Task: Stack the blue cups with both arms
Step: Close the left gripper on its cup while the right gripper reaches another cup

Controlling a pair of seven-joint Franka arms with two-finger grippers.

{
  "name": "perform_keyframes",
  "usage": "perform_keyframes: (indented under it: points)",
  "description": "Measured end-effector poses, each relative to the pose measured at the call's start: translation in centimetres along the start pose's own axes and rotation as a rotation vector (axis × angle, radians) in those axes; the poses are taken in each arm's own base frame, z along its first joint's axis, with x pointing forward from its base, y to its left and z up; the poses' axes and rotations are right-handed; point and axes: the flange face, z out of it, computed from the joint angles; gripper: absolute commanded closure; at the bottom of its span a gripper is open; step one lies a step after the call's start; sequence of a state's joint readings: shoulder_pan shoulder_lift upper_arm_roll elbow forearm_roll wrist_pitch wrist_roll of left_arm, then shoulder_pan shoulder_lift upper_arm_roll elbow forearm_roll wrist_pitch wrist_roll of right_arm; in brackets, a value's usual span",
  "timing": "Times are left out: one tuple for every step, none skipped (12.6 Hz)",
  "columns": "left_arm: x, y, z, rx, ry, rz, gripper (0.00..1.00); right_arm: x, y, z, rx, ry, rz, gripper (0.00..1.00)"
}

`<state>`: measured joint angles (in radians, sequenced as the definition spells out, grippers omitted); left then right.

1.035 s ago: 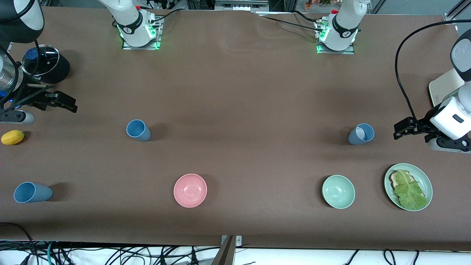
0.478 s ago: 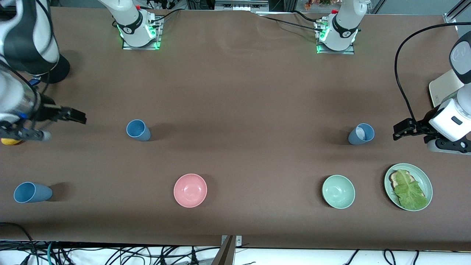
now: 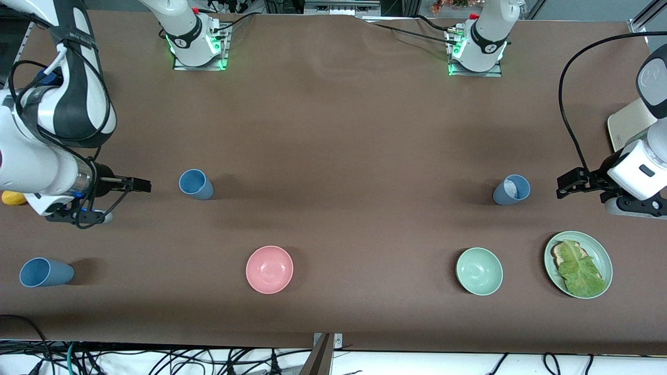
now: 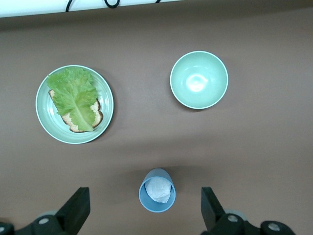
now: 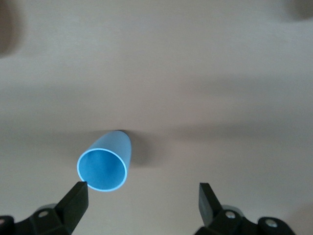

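A medium blue cup stands upright on the brown table; it also shows in the right wrist view. My right gripper is open and empty over the table, just beside this cup toward the right arm's end, apart from it. A grey-blue cup with a whitish inside stands toward the left arm's end. My left gripper is open and empty beside it, apart from it. A second medium blue cup stands nearer the front camera at the right arm's end.
A pink bowl and a pale green bowl sit nearer the front camera. A green plate holds bread and lettuce. A yellow fruit lies under the right arm. A white board lies at the left arm's end.
My right arm has swung in from the table's end and its gripper has moved toward the medium blue cup. The left arm has barely moved. No cup has moved.
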<state>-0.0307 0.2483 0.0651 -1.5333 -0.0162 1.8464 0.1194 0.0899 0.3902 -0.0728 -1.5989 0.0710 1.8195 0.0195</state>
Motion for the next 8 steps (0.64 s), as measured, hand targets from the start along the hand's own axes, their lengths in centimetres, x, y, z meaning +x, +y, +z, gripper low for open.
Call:
perform_keyframes:
  points:
    - [0.0, -0.2, 0.1, 0.001, -0.002, -0.003, 0.00, 0.2, -0.5, 1.3, 0.009, 0.007, -0.015, 0.00]
    - [0.0, -0.6, 0.4, 0.002, -0.006, -0.011, 0.00, 0.2, -1.3, 2.6, 0.013, 0.008, -0.031, 0.00]
    - [0.0, -1.4, 0.9, 0.003, -0.016, -0.023, 0.00, 0.1, -2.0, 3.7, 0.014, 0.004, -0.042, 0.00]
    - [0.1, -2.0, 1.9, 0.003, -0.030, -0.033, 0.00, -0.2, -2.3, 4.6, 0.014, -0.004, -0.048, 0.00]
    - [0.2, -2.5, 2.9, 0.003, -0.046, -0.040, 0.00, -0.4, -2.5, 5.5, 0.015, -0.008, -0.051, 0.00]
    - [0.3, -3.0, 3.8, 0.003, -0.059, -0.047, 0.00, -0.6, -2.7, 6.4, 0.016, -0.001, -0.055, 0.00]
    - [0.3, -3.7, 4.7, 0.002, -0.072, -0.057, 0.00, -0.9, -3.1, 7.4, 0.017, 0.011, -0.061, 0.00]
    - [0.3, -4.3, 6.0, 0.000, -0.095, -0.066, 0.00, -1.4, -3.4, 8.5, 0.018, 0.022, -0.065, 0.00]
